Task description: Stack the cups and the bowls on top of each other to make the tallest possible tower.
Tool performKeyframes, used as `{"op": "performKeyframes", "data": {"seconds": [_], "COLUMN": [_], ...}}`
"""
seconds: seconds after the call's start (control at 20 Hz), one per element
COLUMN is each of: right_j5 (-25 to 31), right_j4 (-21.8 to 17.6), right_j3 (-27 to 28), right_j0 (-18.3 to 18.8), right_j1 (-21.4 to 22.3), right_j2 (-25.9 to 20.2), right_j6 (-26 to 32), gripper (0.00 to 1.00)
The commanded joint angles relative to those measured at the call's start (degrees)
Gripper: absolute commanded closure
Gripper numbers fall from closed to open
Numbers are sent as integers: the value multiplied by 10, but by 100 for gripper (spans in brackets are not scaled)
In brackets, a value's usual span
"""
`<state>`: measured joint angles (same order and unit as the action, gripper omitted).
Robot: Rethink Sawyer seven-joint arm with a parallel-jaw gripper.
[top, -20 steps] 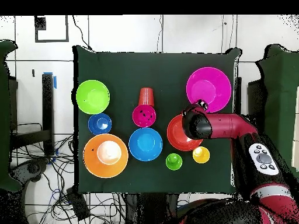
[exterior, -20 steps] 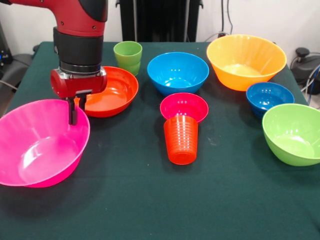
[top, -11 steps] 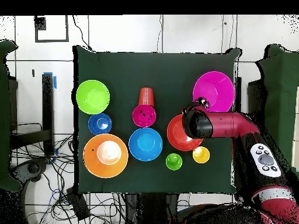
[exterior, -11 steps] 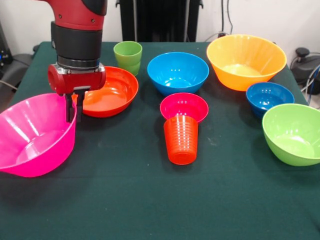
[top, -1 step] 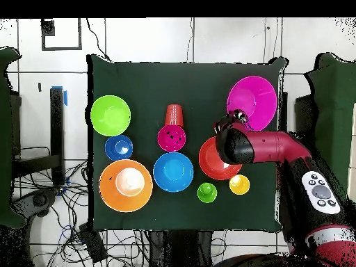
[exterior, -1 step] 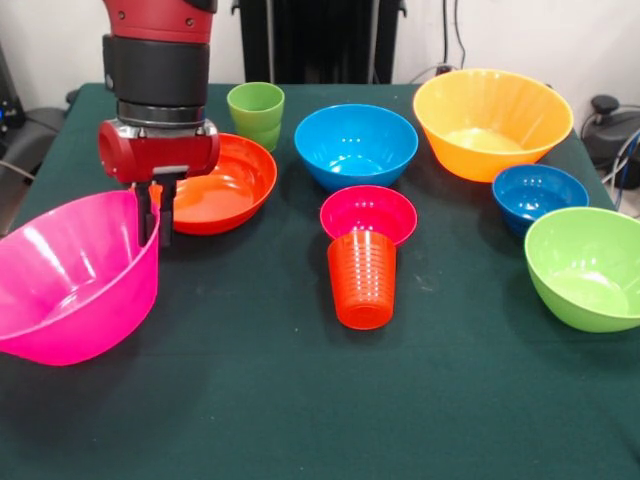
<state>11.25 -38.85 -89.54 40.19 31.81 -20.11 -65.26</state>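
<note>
While the gripper (exterior, -1 step: 153, 215) pinches the tilted large glossy pink plastic bowl (exterior, -1 step: 70, 285) by its rim beside the shallow red-orange bowl (exterior, -1 step: 225, 182), lift slowly and level.

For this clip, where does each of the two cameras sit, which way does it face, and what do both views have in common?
Front view: low, across the table, facing the robot; the red and black arm drops in at upper left, its gripper shut on the rim of the tilted large pink bowl.
Overhead view: above the table, looking straight down; the arm reaches in from lower right to the gripper at that bowl.
Shared: the gripper, the pink bowl, the ribbed orange-red cup on its side.
</note>
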Motion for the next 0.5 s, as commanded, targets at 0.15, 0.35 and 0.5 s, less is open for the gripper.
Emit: {"op": "performKeyframes", "data": {"seconds": [0.15,0.35,0.5], "right_j5": [-48,-45,-34], "right_j4": [-68,-71,-67], "right_j3": [-23,-25,-30], "right_j0": [-18,-28,-35], "right_j1": [21,31,39], "right_j2": [-43,-31,-23], "right_j6": [-8,-18,-22], "gripper": [100,100,100]}}
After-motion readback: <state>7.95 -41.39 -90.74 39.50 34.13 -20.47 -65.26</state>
